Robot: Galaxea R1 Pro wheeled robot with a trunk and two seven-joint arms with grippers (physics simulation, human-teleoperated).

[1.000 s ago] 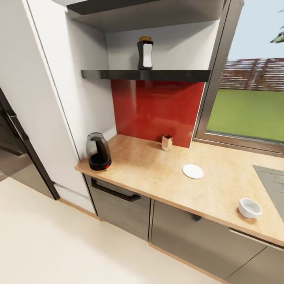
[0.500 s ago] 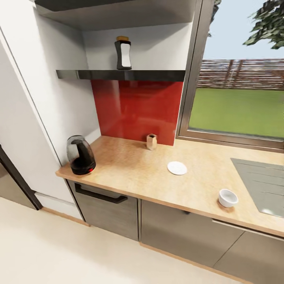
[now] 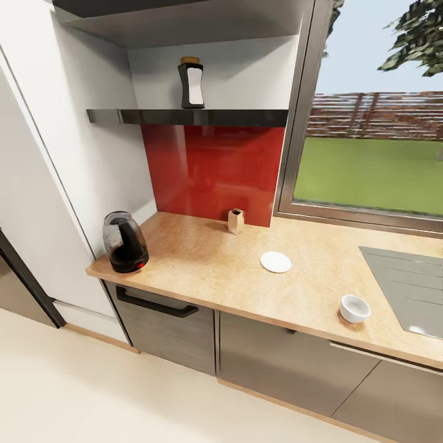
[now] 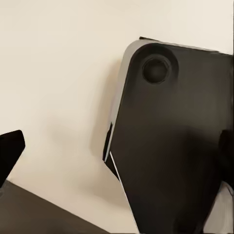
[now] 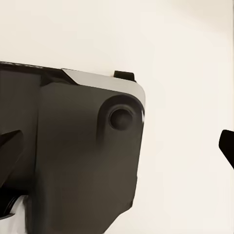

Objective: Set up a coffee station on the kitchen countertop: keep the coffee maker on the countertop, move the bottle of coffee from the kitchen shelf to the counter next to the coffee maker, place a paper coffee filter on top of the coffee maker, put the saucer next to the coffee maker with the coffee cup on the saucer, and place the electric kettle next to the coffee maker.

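The bottle of coffee [image 3: 191, 83], dark with a yellow-orange cap, stands on the kitchen shelf [image 3: 184, 116] above the red backsplash. Below it runs the kitchen countertop [image 3: 209, 264]. At its left end stands the glass electric kettle [image 3: 125, 242]. The white saucer [image 3: 275, 261] lies mid-counter, and the white coffee cup [image 3: 355, 307] sits apart from it near the front edge. A small tan upright item [image 3: 235, 221] by the backsplash is too small to tell whether it is the paper coffee filter. The coffee maker is out of view. Left gripper [image 4: 117, 156] and right gripper [image 5: 117, 146] hang open over the floor, holding nothing.
A grey sink or cooktop panel [image 3: 406, 289] is set into the counter at the right. A window [image 3: 369, 154] rises behind it. Grey cabinet fronts [image 3: 166, 326] sit under the counter, a white wall panel [image 3: 55, 184] stands at the left, and pale floor [image 3: 92, 394] lies in front.
The camera has swung, so the whole scene sits further left in the picture than a second ago. Nothing on the counter or shelf has moved.
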